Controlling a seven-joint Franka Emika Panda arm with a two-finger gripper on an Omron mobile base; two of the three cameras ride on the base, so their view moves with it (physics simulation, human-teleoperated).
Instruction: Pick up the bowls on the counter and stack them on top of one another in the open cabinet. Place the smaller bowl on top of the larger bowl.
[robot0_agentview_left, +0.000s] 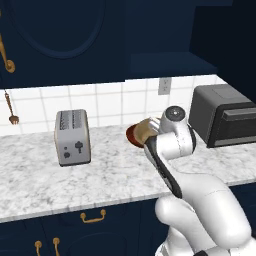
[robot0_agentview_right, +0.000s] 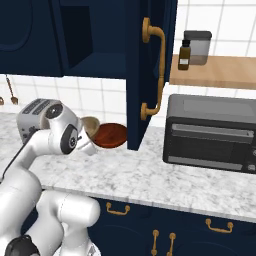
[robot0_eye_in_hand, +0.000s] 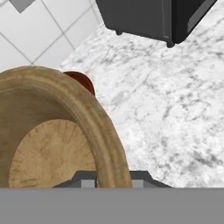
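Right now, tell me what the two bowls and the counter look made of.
Smaller bowl: matte light wood, grain rings visible inside. Larger bowl: glossy reddish-brown, perhaps lacquered wood; sheen on its inside. Counter: polished marble-like stone, white with grey veins.

The arm hides part of the smaller bowl (robot0_agentview_left: 145, 128) and little of the larger bowl (robot0_agentview_left: 133, 136), while the hand view's left edge crops the tan rim.

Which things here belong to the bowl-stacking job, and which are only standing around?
For the job:
- tan bowl, tilted, its rim clamped in the tool
- red-brown bowl on the counter
- open cabinet above

Standing around:
- toaster
- black oven
- brown bottle and grey jar on the shelf
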